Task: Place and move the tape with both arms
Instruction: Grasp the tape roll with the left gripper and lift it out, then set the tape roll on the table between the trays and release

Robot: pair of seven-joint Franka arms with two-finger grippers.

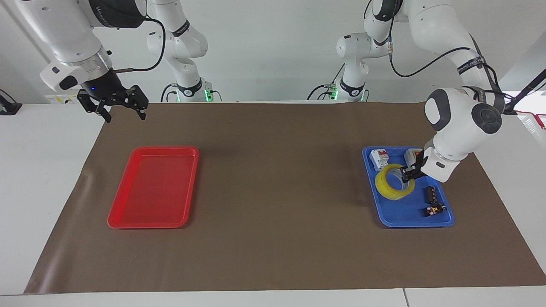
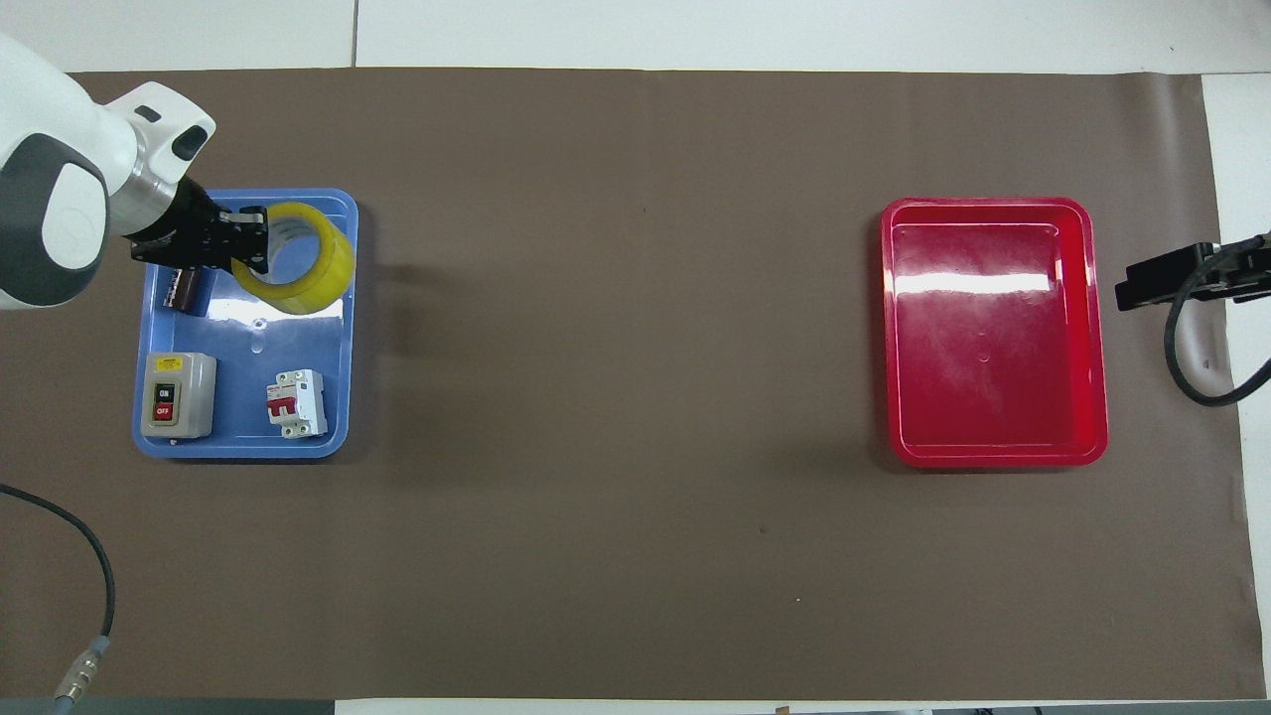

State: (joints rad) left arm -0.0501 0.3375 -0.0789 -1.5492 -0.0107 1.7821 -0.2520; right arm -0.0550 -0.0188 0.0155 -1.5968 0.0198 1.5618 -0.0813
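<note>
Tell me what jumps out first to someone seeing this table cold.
The yellow tape roll stands out: the left gripper is shut on its wall, holding it tilted over the blue tray at the left arm's end. At the right arm's end lies a red tray, with nothing visible in it. The right gripper waits open over the mat's end edge.
</note>
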